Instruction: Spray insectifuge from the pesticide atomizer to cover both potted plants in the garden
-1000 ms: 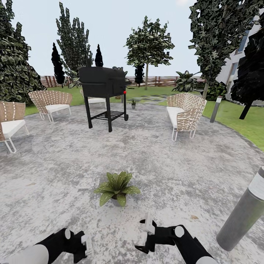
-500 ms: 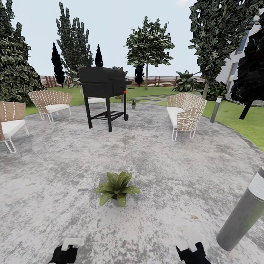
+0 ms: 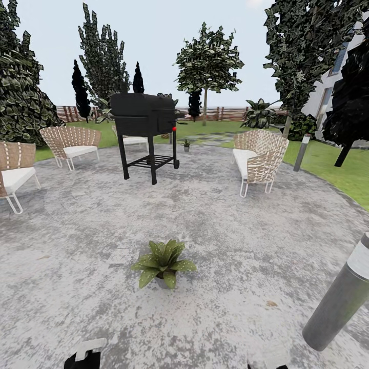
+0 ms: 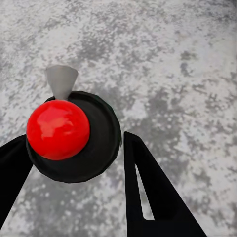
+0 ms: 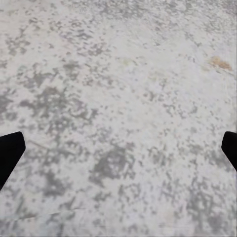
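A potted plant [image 3: 164, 264] with broad green leaves stands on the speckled paving right ahead of me. Its leaves carry pale flecks; I cannot tell whether they are insectifuge. A second potted plant [image 3: 186, 145] sits far off at the paving's back edge, past the grill. The pesticide atomizer is in my left gripper. My left gripper [image 3: 84, 353] peeks in at the head view's bottom edge. In the left wrist view the left gripper [image 4: 74, 138] is closed on it, its black fingers [image 4: 148, 187] on either side of a black disc with a red ball [image 4: 58, 129]. My right gripper [image 5: 122, 143] is open wide over bare paving.
A black grill [image 3: 146, 120] stands mid-paving. Wicker chairs sit at the right [image 3: 261, 159], the back left [image 3: 72, 143] and the far left [image 3: 13, 171]. A grey bollard lamp [image 3: 341, 300] leans in close on my right. Lawn [image 3: 333, 164] borders the paving.
Both arms have drawn back and down to the bottom of the head view; a second ago the forearms and grippers showed in full. The plants and furniture have not moved.
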{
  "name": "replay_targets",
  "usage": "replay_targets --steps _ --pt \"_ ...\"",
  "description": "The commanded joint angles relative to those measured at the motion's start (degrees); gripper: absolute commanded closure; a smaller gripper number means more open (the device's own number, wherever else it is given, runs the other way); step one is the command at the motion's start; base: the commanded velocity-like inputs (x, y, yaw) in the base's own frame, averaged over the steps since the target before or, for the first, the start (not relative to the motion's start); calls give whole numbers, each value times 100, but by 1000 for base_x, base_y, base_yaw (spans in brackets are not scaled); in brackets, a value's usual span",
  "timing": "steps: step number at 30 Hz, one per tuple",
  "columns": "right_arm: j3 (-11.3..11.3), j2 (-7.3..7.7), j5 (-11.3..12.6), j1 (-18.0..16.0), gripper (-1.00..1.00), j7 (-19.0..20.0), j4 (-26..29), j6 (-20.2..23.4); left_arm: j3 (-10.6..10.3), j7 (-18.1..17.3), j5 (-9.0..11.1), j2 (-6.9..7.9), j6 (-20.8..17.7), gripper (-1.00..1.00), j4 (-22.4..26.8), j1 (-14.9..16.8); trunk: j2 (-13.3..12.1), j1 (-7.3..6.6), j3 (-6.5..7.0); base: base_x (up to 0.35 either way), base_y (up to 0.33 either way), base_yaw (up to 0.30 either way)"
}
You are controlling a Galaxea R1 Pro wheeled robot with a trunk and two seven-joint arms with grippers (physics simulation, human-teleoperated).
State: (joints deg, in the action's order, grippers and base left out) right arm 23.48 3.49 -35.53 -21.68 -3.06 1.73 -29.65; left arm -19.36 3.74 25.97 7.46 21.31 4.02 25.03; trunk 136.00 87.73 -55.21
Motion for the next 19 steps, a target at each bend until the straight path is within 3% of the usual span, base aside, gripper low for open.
replay_targets --steps 1,19 --pt "31 2 -59 42 -100 -33 -20 -16 -50 30 22 1 13 100 2 2 2 -1 -5 0 0 0" --pt "30 -3 -59 96 -100 -36 -32 -14 -66 30 -15 -8 31 100 11 1 2 -1 -5 0 0 0"
